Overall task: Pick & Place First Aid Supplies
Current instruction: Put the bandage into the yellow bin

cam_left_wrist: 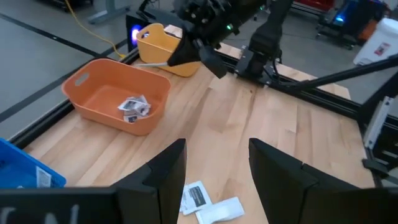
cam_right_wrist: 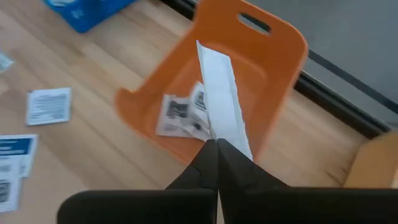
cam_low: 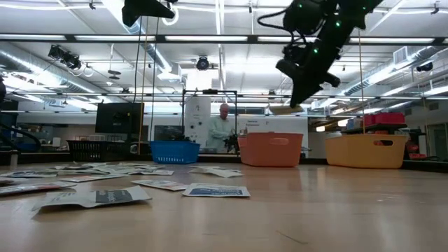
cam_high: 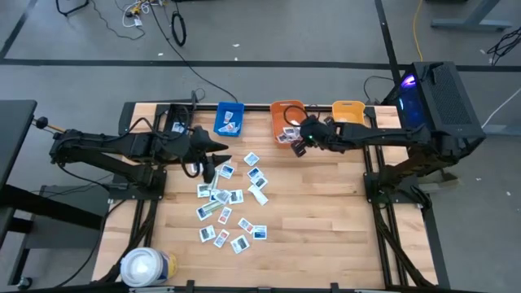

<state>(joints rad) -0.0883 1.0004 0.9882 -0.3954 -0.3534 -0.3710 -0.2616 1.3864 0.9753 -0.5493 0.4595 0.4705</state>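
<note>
The right end effector [cam_right_wrist: 217, 144] hangs above the orange bin [cam_right_wrist: 273, 56], its fingers pinched tight on one end of a long pale strip packet [cam_right_wrist: 221, 93] that sticks out nearly level over the bin's open mouth. A few small white packets [cam_right_wrist: 183, 115] already lie inside that bin. From above, the orange bin [cam_high: 285, 110] sits between a blue bin [cam_high: 230, 116] and a yellow bin [cam_high: 348, 111] along the far edge of the wooden desk [cam_high: 326, 220]. The left end effector [cam_high: 205, 167] hovers over the far edge of the scattered first aid packets [cam_high: 232, 203] at mid-desk, its fingers [cam_left_wrist: 165, 171] parted to a moderate gap with nothing between them. A large tub with a white lid [cam_high: 145, 267] stands at the desk's front left corner. A person [cam_low: 222, 126] is visible in the room beyond.
</note>
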